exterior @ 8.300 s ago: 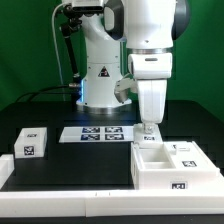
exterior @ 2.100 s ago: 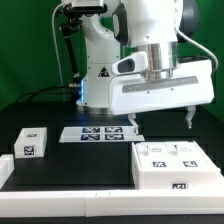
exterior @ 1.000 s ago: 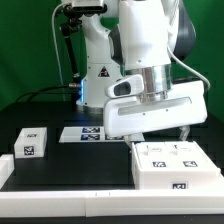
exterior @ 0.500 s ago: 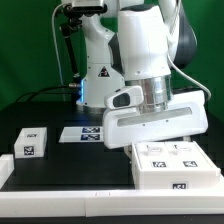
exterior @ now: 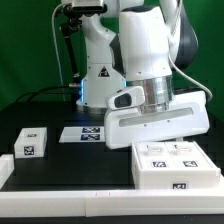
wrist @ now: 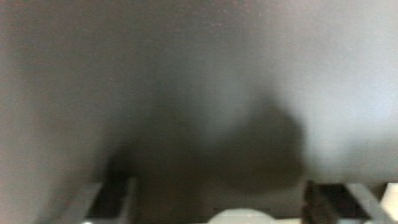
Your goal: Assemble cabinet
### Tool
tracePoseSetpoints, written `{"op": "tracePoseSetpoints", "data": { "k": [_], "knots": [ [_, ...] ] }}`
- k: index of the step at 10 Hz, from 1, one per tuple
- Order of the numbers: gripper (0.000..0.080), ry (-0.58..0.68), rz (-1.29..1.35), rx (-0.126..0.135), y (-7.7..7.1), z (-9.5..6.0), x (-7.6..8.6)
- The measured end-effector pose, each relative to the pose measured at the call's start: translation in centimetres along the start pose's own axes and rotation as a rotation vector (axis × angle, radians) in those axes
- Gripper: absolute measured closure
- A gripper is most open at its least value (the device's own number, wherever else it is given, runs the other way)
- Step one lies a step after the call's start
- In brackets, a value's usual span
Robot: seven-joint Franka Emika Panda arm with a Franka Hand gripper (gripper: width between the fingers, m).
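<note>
The cabinet (exterior: 172, 166) is a large white box at the exterior view's lower right, with tagged pieces on its top and a tag on its front. A small white tagged block (exterior: 30, 143) stands apart at the left. The arm's wide white hand (exterior: 155, 118) lies turned sideways just above the cabinet's back edge, and its fingertips are hidden there. In the wrist view my gripper (wrist: 228, 205) shows two dark fingers (wrist: 118, 200) standing far apart against blurred grey, with a pale rounded shape low between them. Nothing is gripped.
The marker board (exterior: 88, 133) lies on the black table behind the cabinet, partly hidden by the hand. A white ledge (exterior: 70, 205) runs along the front. The robot base (exterior: 100, 75) stands at the back.
The hand has sunk behind the cabinet over the last two seconds. Since the earliest frame, the cabinet's open compartment has been covered by tagged pieces.
</note>
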State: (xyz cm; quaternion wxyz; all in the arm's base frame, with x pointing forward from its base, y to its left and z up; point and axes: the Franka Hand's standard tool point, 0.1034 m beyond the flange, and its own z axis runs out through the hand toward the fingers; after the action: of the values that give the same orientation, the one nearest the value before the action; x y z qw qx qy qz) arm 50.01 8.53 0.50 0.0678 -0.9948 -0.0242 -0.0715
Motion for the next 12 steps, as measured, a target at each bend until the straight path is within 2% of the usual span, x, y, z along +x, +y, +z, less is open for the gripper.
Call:
{"op": "tracePoseSetpoints", "data": {
  "k": [1, 2, 3, 4, 5, 9, 12],
  "knots": [
    [0.0519, 0.002, -0.001, 0.0, -0.1, 0.0, -0.1],
    [0.0519, 0.004, -0.011, 0.0, 0.0, 0.1, -0.3],
    [0.0706, 0.008, -0.024, -0.002, 0.2, 0.1, -0.6],
    [0.0706, 0.011, -0.035, -0.005, 0.5, 0.2, -0.9],
    [0.0778, 0.009, -0.045, -0.008, 0.7, 0.2, -1.0],
    [0.0798, 0.012, -0.058, -0.009, 0.7, -0.2, -0.8],
    [0.0798, -0.004, -0.104, -0.029, 1.3, -4.5, 0.6]
  ]
}}
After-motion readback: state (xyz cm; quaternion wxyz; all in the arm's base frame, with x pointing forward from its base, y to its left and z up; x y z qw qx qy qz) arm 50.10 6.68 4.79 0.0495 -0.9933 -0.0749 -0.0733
